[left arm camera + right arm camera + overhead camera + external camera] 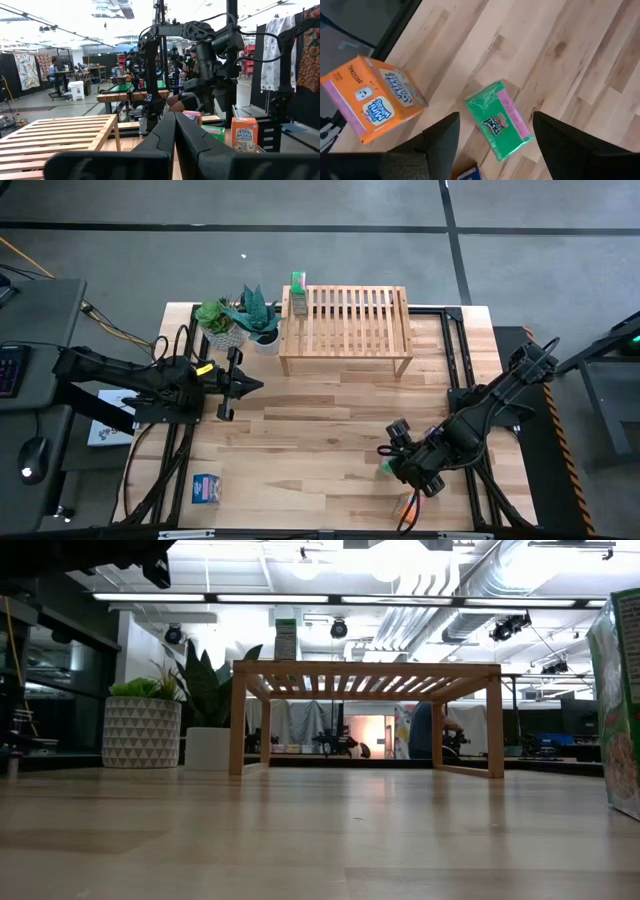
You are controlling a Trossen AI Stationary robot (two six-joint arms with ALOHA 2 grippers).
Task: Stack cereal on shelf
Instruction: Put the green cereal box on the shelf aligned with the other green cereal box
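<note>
Right gripper (492, 137) seen lower right of high view, fingers spread wide above green cereal box (499, 119), nothing gripped. Orange cereal box (372, 97) stood just beside. Left gripper (228, 386) parked left of centre, fingers pressed together, empty. Shelf (346, 322) placed upper centre; green box (297, 294) stood at its upper-left corner. Blue box (207, 489) laid lower left.

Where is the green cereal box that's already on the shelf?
High view: the green cereal box stands on the wooden shelf's back-left corner, right beside the potted plants.
</note>
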